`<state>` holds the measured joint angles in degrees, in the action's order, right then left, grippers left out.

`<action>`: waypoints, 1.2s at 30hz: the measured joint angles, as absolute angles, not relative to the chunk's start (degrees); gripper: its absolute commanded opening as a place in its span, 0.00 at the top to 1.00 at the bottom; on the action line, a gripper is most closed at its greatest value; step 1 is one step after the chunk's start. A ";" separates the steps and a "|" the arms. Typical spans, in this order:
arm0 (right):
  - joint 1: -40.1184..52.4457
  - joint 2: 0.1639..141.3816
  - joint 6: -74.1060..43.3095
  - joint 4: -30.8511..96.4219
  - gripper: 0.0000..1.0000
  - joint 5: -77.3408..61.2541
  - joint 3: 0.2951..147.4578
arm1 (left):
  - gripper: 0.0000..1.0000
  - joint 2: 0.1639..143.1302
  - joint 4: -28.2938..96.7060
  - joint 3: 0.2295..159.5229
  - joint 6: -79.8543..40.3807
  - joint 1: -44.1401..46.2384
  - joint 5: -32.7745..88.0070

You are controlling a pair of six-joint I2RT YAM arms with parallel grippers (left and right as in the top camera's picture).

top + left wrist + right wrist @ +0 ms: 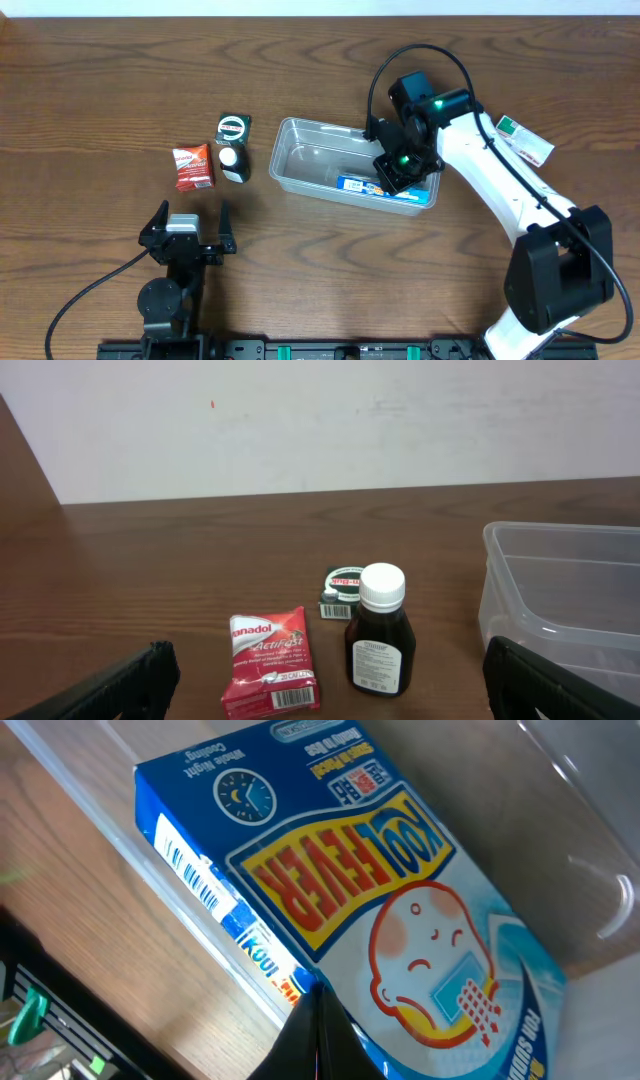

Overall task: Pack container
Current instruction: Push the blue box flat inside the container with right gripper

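The container sits on the table a little right of centre, open side up. Its long axis runs left to right, with the right end angled slightly nearer than the left.

A blue box stands tilted on its long edge inside, against the near wall in the right half, with its length along that wall. In the right wrist view its face reads "KOOL FEVER" in yellow and red letters, upside down to that camera. Below the name is a cartoon face with a cooling pad on it, and there is a small clock with a moon. A barcode runs along the box's edge.

The right gripper hangs over the container's right end. Its fingers are pressed together with only a thin seam between them, and their tip is at the box's edge.

The left gripper rests near the front of the table, fingers spread wide with nothing between them.

To the left of the container stand three items:
- a red packet marked "Panadol ActiFast"
- a dark bottle with a white cap, its label too small to read
- a small green and white box behind the bottle

Another white and green box lies at the far right.
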<state>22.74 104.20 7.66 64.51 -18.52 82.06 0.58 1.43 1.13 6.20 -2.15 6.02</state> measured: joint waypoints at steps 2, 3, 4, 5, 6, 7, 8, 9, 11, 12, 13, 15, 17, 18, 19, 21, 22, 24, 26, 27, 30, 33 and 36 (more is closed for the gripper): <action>22.74 103.55 7.68 62.87 0.99 -18.94 80.66 | 0.02 0.58 1.43 1.13 6.20 -2.15 6.02; 22.74 103.35 7.68 62.11 0.99 -19.14 80.01 | 0.02 0.58 1.41 1.13 6.20 -2.15 6.02; 22.74 103.26 7.66 61.39 0.99 -19.16 79.37 | 0.02 0.58 1.43 1.13 6.20 -2.15 6.02; 22.81 103.26 7.68 60.29 0.99 -18.35 78.59 | 0.02 0.58 1.43 1.13 6.20 -2.15 6.02; 22.83 103.42 7.68 59.61 0.99 -17.85 77.97 | 0.02 0.58 1.43 1.13 6.20 -2.15 6.02; 22.83 103.59 7.70 58.96 0.99 -16.99 77.23 | 0.02 0.58 1.43 1.13 6.20 -2.15 6.02; 22.81 103.68 7.70 58.63 0.99 -16.53 76.86 | 0.02 0.58 1.43 1.13 6.20 -2.15 6.02; 22.81 103.70 7.75 58.04 0.99 -15.77 76.40 | 0.02 0.58 1.43 1.13 6.20 -2.15 6.02; 22.81 103.70 7.88 57.10 0.99 -15.07 76.16 | 0.02 0.58 1.43 1.13 6.20 -2.15 6.02; 22.81 103.70 7.97 56.64 0.99 -14.79 76.14 | 0.02 0.58 1.43 1.13 6.20 -2.15 6.02; 22.81 103.70 8.01 56.23 0.99 -14.48 76.09 | 0.02 0.58 1.43 1.13 6.20 -2.15 6.02; 22.81 103.70 8.19 55.57 0.99 -13.26 76.05 | 0.02 0.58 1.43 1.13 6.20 -2.15 6.02; 22.81 103.70 8.21 54.76 0.99 -11.57 76.01 | 0.02 0.58 1.43 1.13 6.20 -2.15 6.02; 22.81 103.70 8.21 54.48 0.99 -11.18 76.01 | 0.02 0.58 1.43 1.13 6.20 -2.15 6.02; 22.81 103.70 8.23 53.74 0.99 -9.93 75.99 | 0.02 0.58 1.43 1.13 6.20 -2.15 6.02; 22.68 103.70 8.34 52.38 0.99 -8.45 75.96 | 0.02 0.58 1.43 1.13 6.20 -2.15 6.02; 22.68 103.70 8.40 51.53 0.99 -7.70 75.96 | 0.02 0.58 1.43 1.13 6.20 -2.15 6.02; 22.44 103.70 8.62 49.56 0.99 -6.04 75.96 | 0.02 0.58 1.43 1.13 6.20 -2.15 6.02; 21.98 103.70 8.97 47.70 0.99 -4.54 75.94 | 0.02 0.58 1.43 1.13 6.20 -2.15 6.02; 21.63 103.70 9.26 46.83 0.99 -3.90 75.94 | 0.02 0.58 1.43 1.13 6.20 -2.15 6.02; 20.43 103.72 10.17 44.45 0.99 -2.26 75.94 | 0.02 0.58 1.43 1.13 6.20 -2.15 6.02; 19.33 104.07 11.31 42.61 0.99 -1.43 75.94 | 0.02 0.58 1.43 1.13 6.20 -2.15 6.00; 18.46 104.77 12.62 41.15 0.99 -1.08 75.94 | 0.02 0.58 1.43 1.13 6.20 -2.15 6.00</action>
